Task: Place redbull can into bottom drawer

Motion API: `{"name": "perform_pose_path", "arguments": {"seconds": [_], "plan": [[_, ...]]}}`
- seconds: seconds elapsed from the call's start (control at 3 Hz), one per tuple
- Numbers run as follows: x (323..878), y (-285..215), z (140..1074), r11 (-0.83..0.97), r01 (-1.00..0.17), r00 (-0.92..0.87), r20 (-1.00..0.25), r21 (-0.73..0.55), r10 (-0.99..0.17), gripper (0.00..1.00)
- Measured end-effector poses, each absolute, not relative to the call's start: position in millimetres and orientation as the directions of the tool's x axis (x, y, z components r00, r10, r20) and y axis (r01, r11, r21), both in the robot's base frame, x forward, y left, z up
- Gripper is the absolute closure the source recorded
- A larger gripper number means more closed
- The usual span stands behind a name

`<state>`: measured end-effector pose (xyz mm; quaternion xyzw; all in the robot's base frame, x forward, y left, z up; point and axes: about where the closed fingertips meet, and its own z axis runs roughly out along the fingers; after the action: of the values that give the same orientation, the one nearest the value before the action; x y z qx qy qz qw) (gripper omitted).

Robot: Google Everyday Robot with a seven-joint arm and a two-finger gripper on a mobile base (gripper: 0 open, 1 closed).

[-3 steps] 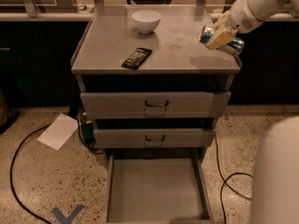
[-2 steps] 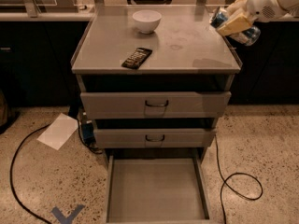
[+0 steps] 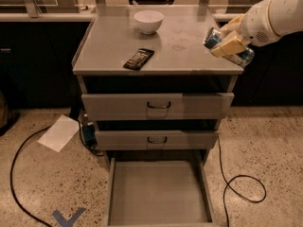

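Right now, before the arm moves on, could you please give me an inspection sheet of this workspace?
Surface: grey cabinet top, carrying two loose items.
Job's things: can held tilted at the top's right edge; bottom drawer pulled open, nothing in it.
Clutter: white bowl at the back; dark snack bar towards the front left.
Gripper: gripper at the top's right edge, shut on the can.
Cables: black cable looped on the floor at the right; another at the left.
Surroundings: sheet of paper and blue tape mark on the floor.
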<state>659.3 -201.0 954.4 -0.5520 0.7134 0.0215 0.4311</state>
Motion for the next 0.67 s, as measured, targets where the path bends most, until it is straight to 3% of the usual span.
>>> {"name": "perform_pose_path", "arguments": {"seconds": [0.67], "plan": [[638, -197, 944, 0.407, -0.807, -0.029, -0.659, -0.428, -0.751, 1.00]]}}
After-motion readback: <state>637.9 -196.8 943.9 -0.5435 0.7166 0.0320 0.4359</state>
